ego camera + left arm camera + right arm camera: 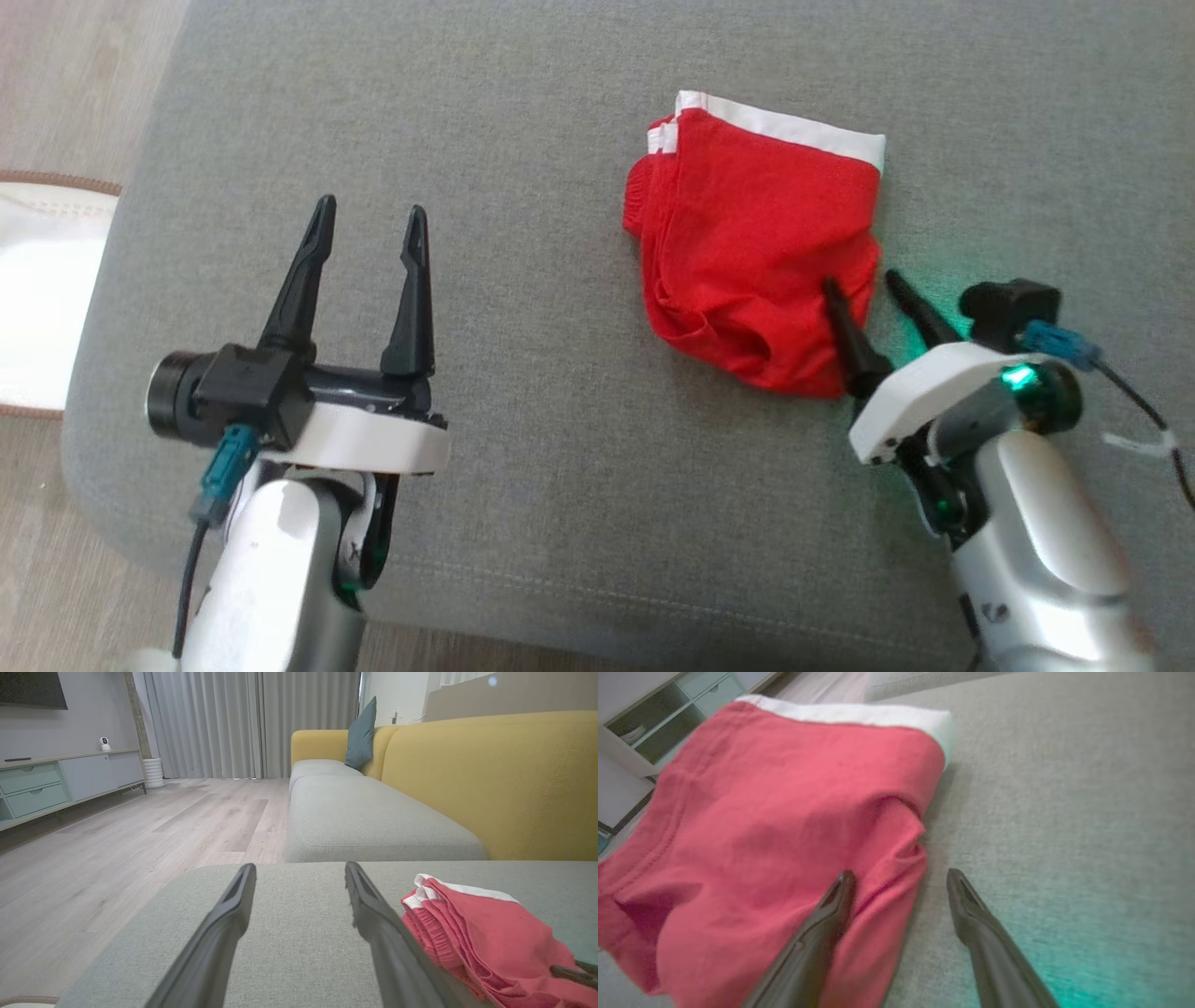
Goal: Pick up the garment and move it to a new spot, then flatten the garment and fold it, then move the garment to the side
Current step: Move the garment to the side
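Red garment (756, 252): lying folded on grey cushion (560, 485). Right gripper (859, 280): gaping wide, straddling garment's edge, gripping nothing. Left gripper (371, 207): gaping wide, empty, well apart.

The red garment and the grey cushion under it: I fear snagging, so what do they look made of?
Red garment: soft matte knit, probably cotton jersey; it creases limply, with stitched hems. Grey cushion: matte woven upholstery fabric, judging by its flecked weave and sewn seam.

The garment (756, 252) lies on the cushion (523, 140), right of centre; the left gripper (369, 219) hovers well apart to its left; the right gripper (859, 280) straddles its near right edge.
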You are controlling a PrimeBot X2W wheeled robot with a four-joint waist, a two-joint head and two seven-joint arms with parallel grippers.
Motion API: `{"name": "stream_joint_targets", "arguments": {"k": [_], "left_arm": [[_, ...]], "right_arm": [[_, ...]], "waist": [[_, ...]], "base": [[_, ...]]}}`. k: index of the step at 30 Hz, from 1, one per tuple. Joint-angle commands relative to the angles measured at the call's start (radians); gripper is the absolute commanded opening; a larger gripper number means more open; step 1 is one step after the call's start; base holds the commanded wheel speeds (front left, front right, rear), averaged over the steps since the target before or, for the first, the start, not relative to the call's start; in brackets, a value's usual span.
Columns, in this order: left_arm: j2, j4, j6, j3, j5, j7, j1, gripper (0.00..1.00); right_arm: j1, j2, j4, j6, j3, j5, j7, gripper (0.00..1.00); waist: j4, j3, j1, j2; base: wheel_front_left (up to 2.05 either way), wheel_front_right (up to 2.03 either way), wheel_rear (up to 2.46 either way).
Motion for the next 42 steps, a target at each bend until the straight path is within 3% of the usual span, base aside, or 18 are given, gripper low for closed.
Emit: {"name": "stream_joint_targets", "arguments": {"k": [1, 2, 3, 4, 5, 12, 18, 29, 37, 42], "left_arm": [[0.007, -0.035, -0.006, 0.04, 0.009, -0.006, -0.031, 1.0], [0.007, -0.036, -0.006, 0.042, 0.011, -0.006, -0.031, 1.0], [0.006, -0.035, -0.006, 0.044, 0.012, -0.006, -0.03, 1.0], [0.005, -0.035, -0.007, 0.046, 0.014, -0.006, -0.03, 1.0], [0.005, -0.035, -0.008, 0.048, 0.016, -0.006, -0.029, 1.0], [0.005, -0.026, -0.015, 0.062, 0.03, -0.006, -0.02, 1.0], [0.02, -0.036, -0.02, 0.079, 0.041, -0.006, -0.01, 1.0], [0.06, -0.06, -0.047, 0.073, 0.065, -0.006, -0.029, 1.0], [0.075, -0.061, -0.063, 0.053, 0.075, -0.006, -0.049, 1.0], [0.082, -0.055, -0.069, 0.04, 0.078, -0.006, -0.067, 1.0]], "right_arm": [[-0.031, 0.012, 0.003, -0.001, 0.034, 0.01, 0.007, 1.0], [-0.038, 0.013, 0.025, -0.001, 0.042, 0.015, 0.023, 1.0], [-0.043, 0.014, 0.045, -0.001, 0.047, 0.017, 0.042, 0.82], [-0.046, 0.015, 0.063, -0.001, 0.055, 0.019, 0.067, 0.26], [-0.05, 0.016, 0.072, -0.001, 0.061, 0.024, 0.083, 0.0], [-0.059, 0.01, 0.054, -0.001, 0.092, 0.003, 0.12, 0.0], [-0.029, -0.026, -0.022, -0.001, 0.159, -0.035, 0.143, 0.0], [0.01, -0.159, -0.138, -0.001, 0.159, -0.064, 0.178, 0.0], [-0.05, -0.262, -0.197, -0.001, 0.15, -0.075, 0.183, 0.0], [-0.156, -0.358, -0.193, -0.001, 0.076, -0.085, 0.188, 0.0]], "waist": [[0.001, 0.003, -0.0001, 0.0], [0.0, 0.006, -0.0001, 0.0], [-0.001, 0.007, -0.0001, 0.0], [-0.004, 0.009, -0.0001, 0.0], [-0.006, 0.009, -0.0001, 0.0], [-0.046, 0.003, -0.0001, 0.0], [-0.155, 0.008, -0.0001, 0.0], [-0.409, 0.05, -0.0001, 0.0], [-0.497, 0.08, -0.0001, 0.0], [-0.535, 0.1, -0.0001, 0.0]], "base": [[0.0, 0.0, 0.0], [0.0, 0.0, 0.0], [0.0, 0.0, 0.0], [0.0, 0.0, 0.0], [0.0, 0.0, 0.0], [0.0, 0.0, 0.0], [0.0, 0.0, 0.0], [0.0, 0.0, 0.0], [0.0, 0.0, 0.0], [0.0, 0.0, 0.0]]}}
